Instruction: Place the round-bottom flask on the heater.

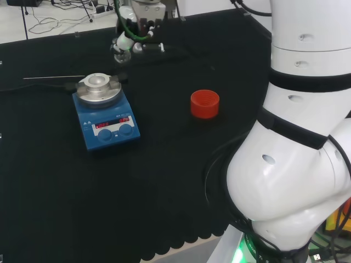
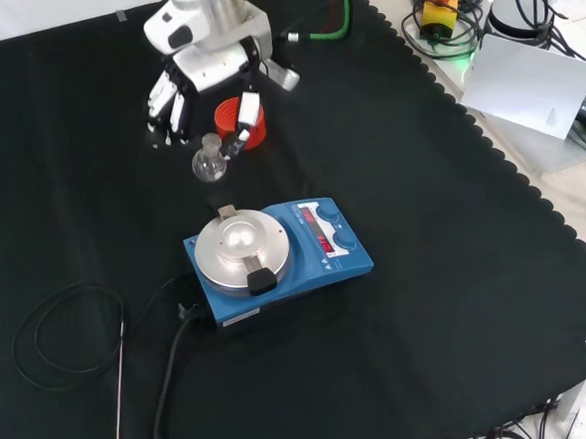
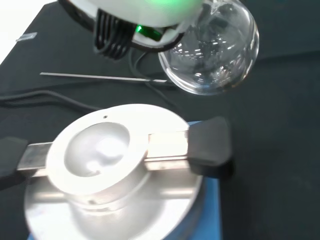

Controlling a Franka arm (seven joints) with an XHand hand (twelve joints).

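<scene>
The hand (image 2: 206, 90) hangs in the air and is shut on a clear round-bottom flask (image 2: 210, 161), held by its neck with the bulb down. In the head view the hand (image 1: 134, 41) and the flask (image 1: 121, 53) are above and slightly beyond the blue heater (image 1: 106, 112). The heater (image 2: 271, 258) has a round silver plate with a bowl-shaped hollow (image 2: 242, 246) on top. In the wrist view the flask's bulb (image 3: 212, 52) floats above and off to one side of the silver hollow (image 3: 97, 150), not touching it.
A red ribbed ring stand (image 1: 205, 103) sits on the cloth right of the heater in the head view; in the front view the red stand (image 2: 250, 120) lies behind the hand. A black cable (image 2: 67, 335) and a thin metal rod (image 1: 54, 78) lie near the heater.
</scene>
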